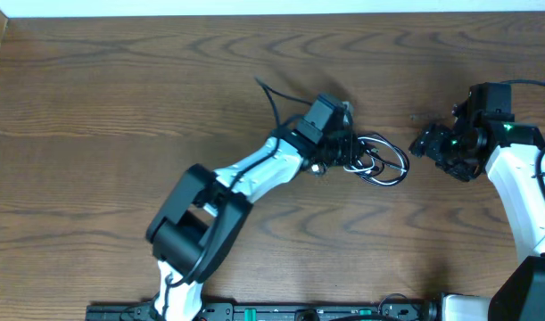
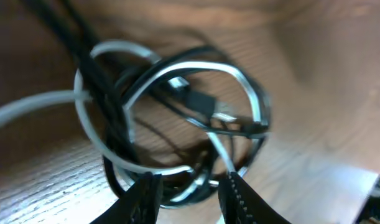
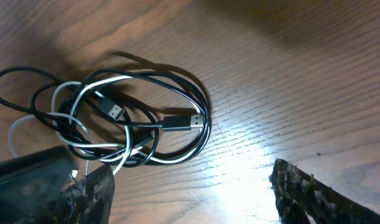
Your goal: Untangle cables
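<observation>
The left gripper [image 2: 190, 182] is part-spread. Its fingers straddle the near edge of the bundle, with strands between them but not visibly pinched. The right gripper [image 3: 191, 175] gapes wide on nothing, at 3 o'clock of the tangle. The cables lie on the table [image 1: 120, 89], right of centre: one white cable [image 2: 34, 103] and one black cable [image 3: 201, 102], coiled through each other. Two plug ends [image 3: 115, 112] show inside the loops. The cords look light, limp and slick; a plug or the outer loop at 3 o'clock probably gives the surest hold.

Your left pincer [image 1: 348, 158] sits at the tangled cables [image 1: 376, 172] on the desk [image 1: 120, 89]; your right pincer [image 1: 421, 143] hangs just beside them.
</observation>
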Robot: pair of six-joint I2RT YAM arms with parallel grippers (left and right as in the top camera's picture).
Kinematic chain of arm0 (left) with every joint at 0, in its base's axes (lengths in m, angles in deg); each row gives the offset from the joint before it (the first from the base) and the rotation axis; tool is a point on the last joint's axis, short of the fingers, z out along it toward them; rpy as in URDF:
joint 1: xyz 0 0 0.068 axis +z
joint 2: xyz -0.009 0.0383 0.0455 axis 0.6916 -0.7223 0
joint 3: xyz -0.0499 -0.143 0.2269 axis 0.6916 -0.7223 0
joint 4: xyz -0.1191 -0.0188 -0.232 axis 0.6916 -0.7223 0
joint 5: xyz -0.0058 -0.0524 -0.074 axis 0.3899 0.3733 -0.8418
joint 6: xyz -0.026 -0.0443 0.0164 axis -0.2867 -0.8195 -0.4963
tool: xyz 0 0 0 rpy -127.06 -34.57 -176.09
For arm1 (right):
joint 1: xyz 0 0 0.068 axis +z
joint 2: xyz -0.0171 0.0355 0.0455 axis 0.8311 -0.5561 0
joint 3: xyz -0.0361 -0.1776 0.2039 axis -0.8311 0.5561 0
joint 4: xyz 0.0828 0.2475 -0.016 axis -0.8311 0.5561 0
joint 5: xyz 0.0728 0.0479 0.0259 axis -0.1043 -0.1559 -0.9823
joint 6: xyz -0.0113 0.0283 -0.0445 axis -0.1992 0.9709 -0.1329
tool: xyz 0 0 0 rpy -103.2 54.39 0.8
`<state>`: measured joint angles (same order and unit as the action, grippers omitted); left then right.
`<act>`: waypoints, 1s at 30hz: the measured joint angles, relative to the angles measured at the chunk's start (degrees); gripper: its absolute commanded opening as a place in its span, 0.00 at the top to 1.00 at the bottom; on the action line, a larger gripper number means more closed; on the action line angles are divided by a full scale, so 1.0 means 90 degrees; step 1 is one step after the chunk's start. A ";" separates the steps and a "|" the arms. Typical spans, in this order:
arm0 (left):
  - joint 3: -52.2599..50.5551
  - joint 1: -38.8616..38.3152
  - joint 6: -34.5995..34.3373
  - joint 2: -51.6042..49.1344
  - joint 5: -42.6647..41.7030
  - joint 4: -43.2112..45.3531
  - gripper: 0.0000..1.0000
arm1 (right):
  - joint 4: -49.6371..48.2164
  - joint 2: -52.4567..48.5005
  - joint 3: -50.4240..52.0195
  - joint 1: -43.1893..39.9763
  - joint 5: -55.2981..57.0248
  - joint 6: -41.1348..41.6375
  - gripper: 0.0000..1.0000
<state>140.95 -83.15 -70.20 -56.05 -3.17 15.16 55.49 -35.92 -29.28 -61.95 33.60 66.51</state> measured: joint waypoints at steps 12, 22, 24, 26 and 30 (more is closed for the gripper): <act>0.0005 -0.0245 -0.0284 -0.0291 0.1319 -0.0216 0.77 | 0.0034 0.0000 0.0000 0.0000 0.0073 -0.0005 0.23; 0.0085 -0.0464 -0.0294 -0.0362 0.2023 -0.0512 0.93 | 0.0036 0.0000 0.0000 0.0000 0.0085 -0.0007 0.23; 0.0097 -0.0491 -0.0316 -0.0362 0.2096 -0.0491 0.93 | 0.0034 0.0000 0.0000 0.0000 0.0078 -0.0019 0.23; 0.0114 -0.0505 -0.0231 -0.0362 0.2125 -0.0420 0.93 | 0.0027 0.0000 0.0000 0.0000 0.0046 -0.0061 0.25; 0.0112 -0.0440 0.0529 -0.0294 0.1855 -0.0374 0.93 | -0.0180 0.0000 0.0000 0.0000 -0.0257 -0.0318 0.28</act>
<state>141.96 -87.11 -65.43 -58.70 13.53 11.80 53.88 -35.92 -29.28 -61.95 31.29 63.64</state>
